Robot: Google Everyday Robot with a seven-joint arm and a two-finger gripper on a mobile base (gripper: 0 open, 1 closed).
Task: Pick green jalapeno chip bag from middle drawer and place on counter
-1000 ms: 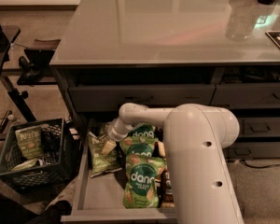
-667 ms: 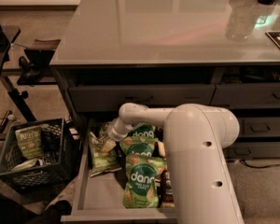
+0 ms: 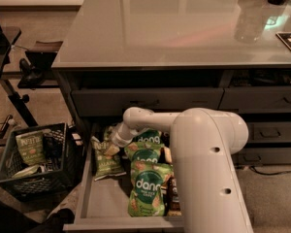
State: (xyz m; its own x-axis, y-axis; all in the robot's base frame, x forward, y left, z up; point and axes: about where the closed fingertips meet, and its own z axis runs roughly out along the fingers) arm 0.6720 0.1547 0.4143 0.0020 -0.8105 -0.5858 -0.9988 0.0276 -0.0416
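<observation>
The green jalapeno chip bag (image 3: 104,162) lies at the back left of the open middle drawer (image 3: 103,202), olive-green with pale print. My gripper (image 3: 111,148) reaches down into the drawer from the white arm (image 3: 203,149) and sits at the bag's upper right corner, on or just above it. The glossy grey counter (image 3: 174,23) lies above the drawers. The arm hides the right part of the drawer.
Three brighter green "dang" bags (image 3: 146,188) lie in the drawer right of the olive bag. A black crate (image 3: 52,177) with another bag (image 3: 31,147) stands on the floor at left. Closed drawers (image 3: 262,100) lie to the right. A black cup (image 3: 247,18) stands on the counter.
</observation>
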